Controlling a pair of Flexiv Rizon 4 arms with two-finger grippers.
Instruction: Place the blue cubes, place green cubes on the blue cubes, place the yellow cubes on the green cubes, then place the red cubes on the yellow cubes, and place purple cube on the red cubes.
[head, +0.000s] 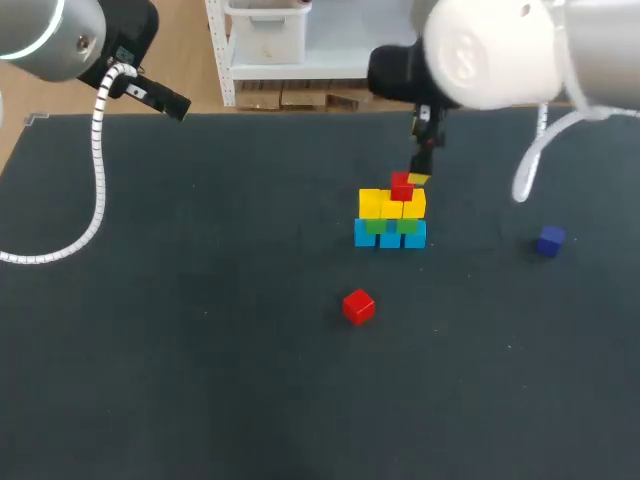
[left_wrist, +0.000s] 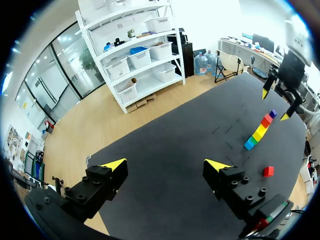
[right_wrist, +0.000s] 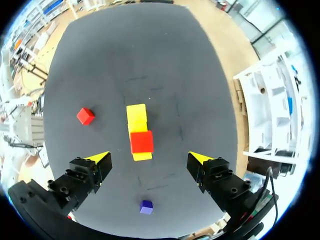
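- The right claw (right_wrist: 148, 157) is hovering straight over the stack (head: 390, 215), just right of centre in the head view. Its fingers are standing wide apart and gripping nothing.
- The placed red cube (right_wrist: 141, 141) is sitting on the yellow layer (head: 372, 203), in line between the fingers but touching neither.
- The loose red cube (head: 358, 306) is lying on the table (head: 200, 350), below and slightly left of the stack and well apart from it.
- The right claw is judged the nearer. The left claw (left_wrist: 166, 165) is waiting far off, wide open and empty.
- The stack's long axis is running left to right in the head view, and the right fingers are straddling its short width.
- The loose cube has no long axis. Its faces are appearing slightly turned off that line, so a wrist turn is probably needed.
- The purple cube (head: 549, 240) is lying right of the stack, apart.
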